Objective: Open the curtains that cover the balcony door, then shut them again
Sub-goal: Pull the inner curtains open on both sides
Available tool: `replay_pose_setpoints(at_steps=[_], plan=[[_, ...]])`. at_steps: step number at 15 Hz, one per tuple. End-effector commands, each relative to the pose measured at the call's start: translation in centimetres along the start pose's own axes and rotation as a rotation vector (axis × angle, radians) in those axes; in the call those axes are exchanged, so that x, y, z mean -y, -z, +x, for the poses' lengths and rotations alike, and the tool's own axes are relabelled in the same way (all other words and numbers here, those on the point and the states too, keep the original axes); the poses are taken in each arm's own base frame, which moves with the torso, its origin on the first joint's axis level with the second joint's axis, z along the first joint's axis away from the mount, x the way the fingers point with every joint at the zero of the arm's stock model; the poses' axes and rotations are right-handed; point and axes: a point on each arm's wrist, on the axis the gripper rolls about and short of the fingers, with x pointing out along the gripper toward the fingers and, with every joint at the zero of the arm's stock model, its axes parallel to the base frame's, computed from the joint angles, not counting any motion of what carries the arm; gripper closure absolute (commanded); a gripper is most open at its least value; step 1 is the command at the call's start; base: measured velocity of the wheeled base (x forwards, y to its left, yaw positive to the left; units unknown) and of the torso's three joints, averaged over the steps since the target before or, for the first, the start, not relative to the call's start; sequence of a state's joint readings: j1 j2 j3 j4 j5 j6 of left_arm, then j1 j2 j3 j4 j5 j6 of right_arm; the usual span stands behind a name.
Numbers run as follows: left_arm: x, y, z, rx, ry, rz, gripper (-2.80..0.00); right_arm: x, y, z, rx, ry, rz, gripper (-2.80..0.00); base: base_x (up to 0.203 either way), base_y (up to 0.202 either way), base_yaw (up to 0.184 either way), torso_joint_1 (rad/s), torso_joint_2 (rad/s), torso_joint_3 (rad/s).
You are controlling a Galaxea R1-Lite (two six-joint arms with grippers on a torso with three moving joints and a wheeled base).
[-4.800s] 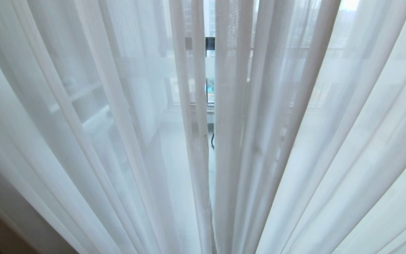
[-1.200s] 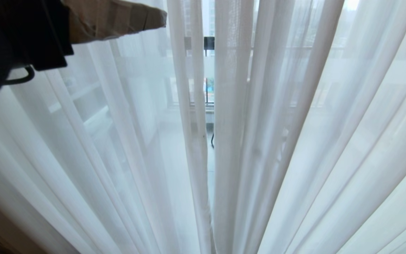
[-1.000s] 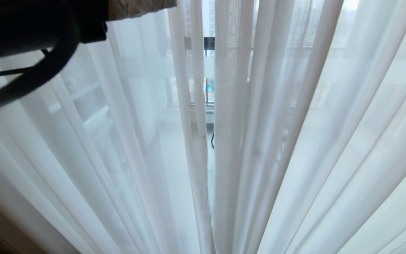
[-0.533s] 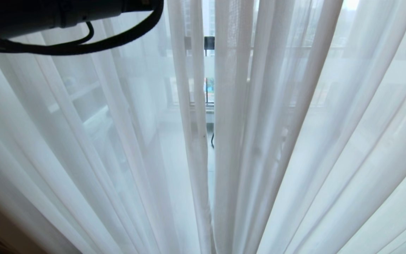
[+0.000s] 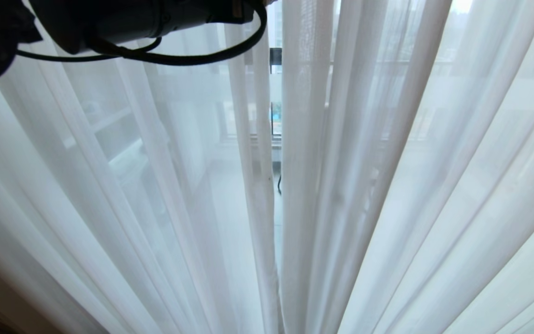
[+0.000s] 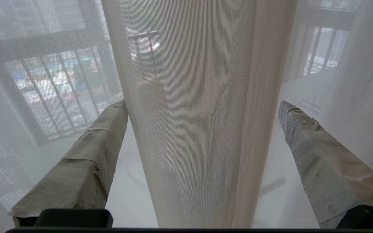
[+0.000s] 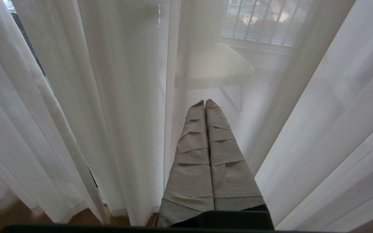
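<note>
Sheers [image 6: 202, 129]: thin, light, slippery; best gathered by a fold. Left end effector [image 6: 202, 106] spread wide around one; right end effector [image 7: 205, 105] closed, empty.

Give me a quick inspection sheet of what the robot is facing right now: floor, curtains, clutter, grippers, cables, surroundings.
Surface: a strip of brown floor shows under the curtain hems.
Job's things: the white sheer curtains hang drawn, with a narrow gap between the two panels; the balcony door is only dimly seen behind them.
Clutter: nothing seen.
Grippers: the left gripper is open, its fingers either side of one fold of sheer, not closed on it; the right gripper is shut, holding nothing, in front of the sheers.
Cables: a black cable loops under the left arm.
Surroundings: a barred railing shows through the fabric.
</note>
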State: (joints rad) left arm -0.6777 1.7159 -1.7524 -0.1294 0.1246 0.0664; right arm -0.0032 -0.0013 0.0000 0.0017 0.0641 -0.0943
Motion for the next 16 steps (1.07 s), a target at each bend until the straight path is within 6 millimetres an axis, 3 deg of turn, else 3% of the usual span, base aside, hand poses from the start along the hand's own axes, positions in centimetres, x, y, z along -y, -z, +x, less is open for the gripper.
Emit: replay_pose_setpoints(at_steps=[1, 8, 13, 16], plan=[[0.1, 0.4, 0.9, -0.006, -0.016, 0.023, -2.80, 0.0, 0.0, 0.0, -0.001, -0.001, -0.001, 0.00, 0.000, 0.000, 0.000, 0.000, 0.00, 0.000], [-0.5, 1.1, 1.8, -0.027, -0.131, 0.090, -2.80, 0.0, 0.0, 0.0, -0.001, -0.001, -0.001, 0.00, 0.000, 0.000, 0.000, 0.000, 0.00, 0.000], [-0.9, 0.5, 4.5, 0.042, -0.153, 0.082, -2.80, 0.0, 0.0, 0.0, -0.001, -0.001, -0.001, 0.00, 0.000, 0.000, 0.000, 0.000, 0.00, 0.000], [-1.3, 0.8, 4.9, 0.037, -0.163, 0.086, -2.80, 0.0, 0.0, 0.0, -0.001, -0.001, -0.001, 0.00, 0.000, 0.000, 0.000, 0.000, 0.00, 0.000]])
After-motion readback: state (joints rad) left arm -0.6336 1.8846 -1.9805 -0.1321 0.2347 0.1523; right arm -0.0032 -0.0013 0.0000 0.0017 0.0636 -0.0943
